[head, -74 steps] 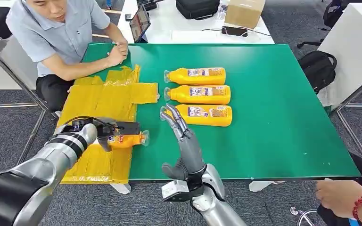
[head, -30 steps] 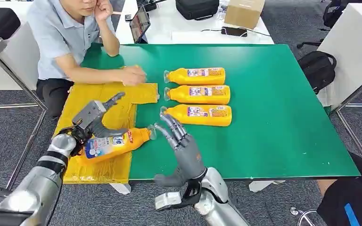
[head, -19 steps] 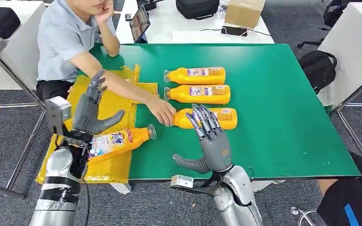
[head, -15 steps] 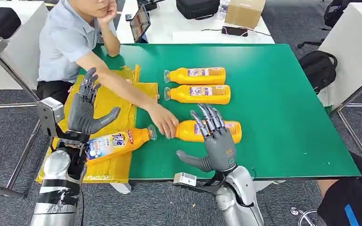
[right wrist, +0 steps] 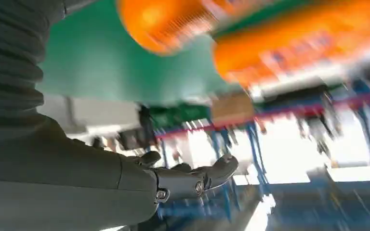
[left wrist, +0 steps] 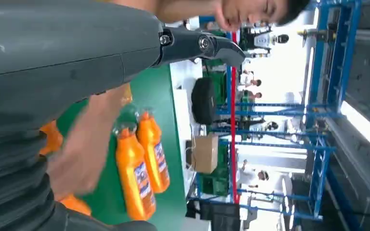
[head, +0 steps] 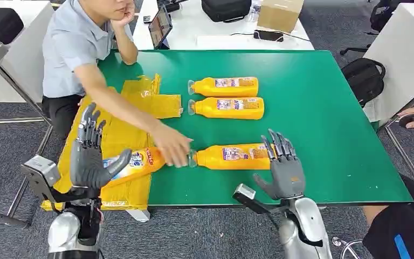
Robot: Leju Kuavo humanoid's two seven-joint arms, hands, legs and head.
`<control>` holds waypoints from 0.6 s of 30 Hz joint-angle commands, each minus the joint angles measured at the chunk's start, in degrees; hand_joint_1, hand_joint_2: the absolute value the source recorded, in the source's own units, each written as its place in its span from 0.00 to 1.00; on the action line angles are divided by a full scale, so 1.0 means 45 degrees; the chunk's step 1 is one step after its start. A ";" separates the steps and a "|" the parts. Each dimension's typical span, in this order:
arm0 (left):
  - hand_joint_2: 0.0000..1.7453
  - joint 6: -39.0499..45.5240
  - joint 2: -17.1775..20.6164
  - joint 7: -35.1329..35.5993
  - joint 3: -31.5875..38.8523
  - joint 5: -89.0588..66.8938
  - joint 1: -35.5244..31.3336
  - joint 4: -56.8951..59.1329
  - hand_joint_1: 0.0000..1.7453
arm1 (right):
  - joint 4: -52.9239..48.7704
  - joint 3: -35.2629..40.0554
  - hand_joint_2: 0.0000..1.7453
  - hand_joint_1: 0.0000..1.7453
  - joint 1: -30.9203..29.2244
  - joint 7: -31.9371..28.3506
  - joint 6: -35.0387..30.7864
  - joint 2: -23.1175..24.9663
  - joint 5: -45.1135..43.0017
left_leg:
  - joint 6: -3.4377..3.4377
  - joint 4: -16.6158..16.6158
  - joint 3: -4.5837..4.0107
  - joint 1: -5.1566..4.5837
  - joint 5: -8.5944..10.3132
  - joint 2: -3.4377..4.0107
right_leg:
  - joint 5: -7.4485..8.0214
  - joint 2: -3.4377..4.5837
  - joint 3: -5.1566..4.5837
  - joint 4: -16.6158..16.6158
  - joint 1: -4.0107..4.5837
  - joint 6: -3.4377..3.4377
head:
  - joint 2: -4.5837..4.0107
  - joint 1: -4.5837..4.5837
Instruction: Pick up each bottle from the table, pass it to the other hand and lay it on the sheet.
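Here the nearest bottle (head: pixel 232 156) lies crosswise, cap apparently rightward, both hands (head: pixel 89 156) (head: pixel 281 167) spread empty.

Four bottles (head: pixel 232 86) (head: pixel 232 108) (head: pixel 237 156) (head: pixel 137 163); one sheet (head: pixel 119 127)

An office-like robot lab: grey carpet floor (head: pixel 11 156), white desks (head: pixel 215 32) carrying a laptop (head: pixel 160 26), black case (head: pixel 225 8) and cardboard box (head: pixel 279 13), a backpack (head: pixel 364 78), and blue metal racking (left wrist: pixel 327 115) behind.
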 commanded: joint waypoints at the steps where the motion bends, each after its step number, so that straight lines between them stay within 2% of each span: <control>1: 1.00 0.0133 -0.0077 0.0211 -0.0407 -0.0432 0.0721 -0.0073 0.00 | 0.4503 -0.0748 1.00 0.00 -0.1718 0.2232 0.0303 -0.0623 0.1546 | 0.0012 -0.0018 0.0046 0.0006 -0.0003 0.0043 | 0.0013 0.0028 0.0034 -0.0024 0.0014 -0.0032 | 0.0000 -0.0005; 9: 1.00 0.0004 -0.0089 0.0190 -0.0411 -0.0441 0.0618 0.0482 0.00 | 0.6310 -0.0711 1.00 0.00 -0.2186 0.2090 0.0090 -0.1191 0.1946 | 0.0019 -0.0015 0.0063 0.0000 -0.0006 0.0021 | -0.0004 0.0003 0.0056 -0.0016 0.0008 -0.0029 | 0.0000 -0.0005; 13: 1.00 -0.0189 -0.0053 0.0129 -0.0493 -0.0280 0.0471 0.1124 0.00 | 0.8148 -0.0324 1.00 0.00 -0.3110 0.1804 -0.1013 -0.1466 0.2389 | 0.0012 -0.0021 0.0060 0.0002 0.0009 0.0008 | 0.0008 -0.0002 0.0051 -0.0024 0.0007 -0.0021 | 0.0000 0.0000; 18: 1.00 -0.0193 -0.0050 0.0103 -0.0496 -0.0269 0.0431 0.1194 0.00 | 0.8246 -0.0296 1.00 0.00 -0.3245 0.1862 -0.0989 -0.1444 0.2416 | 0.0017 -0.0024 0.0075 0.0004 0.0016 0.0005 | 0.0013 -0.0014 0.0065 -0.0028 0.0012 -0.0035 | 0.0000 -0.0005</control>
